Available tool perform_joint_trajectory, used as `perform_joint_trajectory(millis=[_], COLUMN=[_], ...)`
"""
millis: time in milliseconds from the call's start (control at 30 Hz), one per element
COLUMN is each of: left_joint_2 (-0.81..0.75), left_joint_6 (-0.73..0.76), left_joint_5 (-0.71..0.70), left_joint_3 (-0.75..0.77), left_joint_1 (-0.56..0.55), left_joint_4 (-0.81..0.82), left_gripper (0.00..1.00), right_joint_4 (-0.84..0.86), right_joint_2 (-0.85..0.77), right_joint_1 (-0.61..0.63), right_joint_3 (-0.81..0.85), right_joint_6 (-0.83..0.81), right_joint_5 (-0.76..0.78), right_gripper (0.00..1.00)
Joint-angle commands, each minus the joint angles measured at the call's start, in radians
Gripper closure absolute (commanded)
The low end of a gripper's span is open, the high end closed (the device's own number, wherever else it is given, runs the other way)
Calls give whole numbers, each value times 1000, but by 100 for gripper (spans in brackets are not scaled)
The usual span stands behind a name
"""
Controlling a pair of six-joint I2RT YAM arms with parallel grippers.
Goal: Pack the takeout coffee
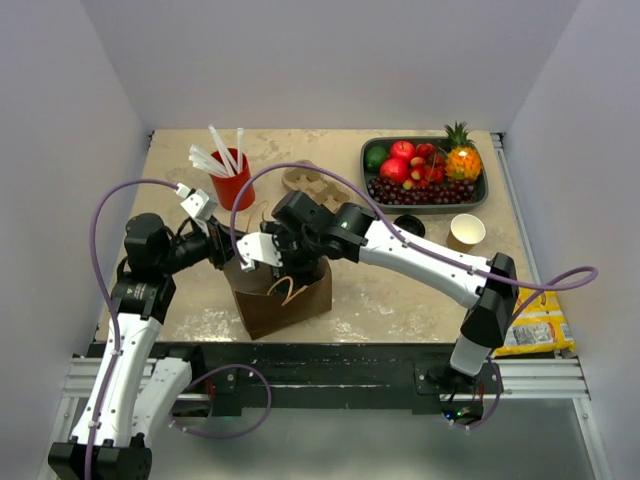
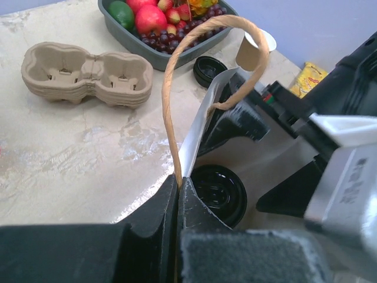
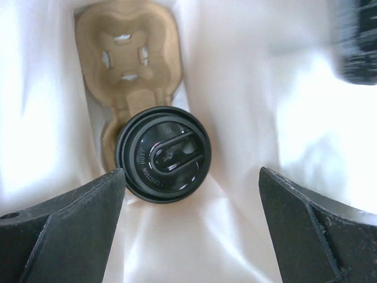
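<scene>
Takeout coffee: the cup with the black lid (image 3: pixel 162 154) stands inside the brown paper bag (image 1: pixel 285 300). It is seated in one pocket of a pulp cup carrier (image 3: pixel 126 53) down in the bag, and from above only the lid with its raised lettering shows.
Right gripper: the right gripper (image 3: pixel 191 177) reaches into the bag's mouth directly over the lid. Its jaws are spread wide, one finger on each side, and it holds nothing.
Left gripper: the left gripper (image 2: pixel 178 186) has its jaws closed, pinching the bag's rim at the foot of the paper handle (image 2: pixel 171 88). The handle loops up above the fingers.
Bag: it stands upright with its mouth open and a white lining, close to the near edge of the table (image 1: pixel 400 300), left of centre.
Spare carriers: a stack of pulp carriers (image 2: pixel 88 73) lies beyond the bag, toward the middle of the far edge.
Red cup: the red cup (image 1: pixel 232 180) holds white straws and stands toward the far left corner.
Fruit tray: the dark tray (image 1: pixel 365 165) sits at the far right corner, filled with apples, cherries, a green fruit and a small pineapple.
Loose lid: a flat black lid (image 1: pixel 408 225) lies just in front of the tray.
Open cup: a lidless tan paper cup (image 1: pixel 466 232) stands near that lid on its right, apart from it.
Yellow packet: the packet (image 1: pixel 540 335) lies at the near right corner.
</scene>
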Motion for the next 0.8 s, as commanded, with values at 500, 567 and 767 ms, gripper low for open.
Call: perform_joint_trajectory(millis=[500,567,767], left_joint_2=[29,41,78], left_joint_6=[36,30,14], left_joint_5=[-46,-46,-26], left_joint_3=[11,5,8], left_joint_1=[3,1,1], left_joint_4=[153,164,199], left_gripper=[100,100,100], right_joint_4=[-134,-126,-65], right_joint_2=[-107,-121,-147], right_joint_1=[20,20,17], right_joint_3=[287,301,383], right_joint_6=[69,78,129], right_joint_5=[9,32,154], right_gripper=[1,1,1])
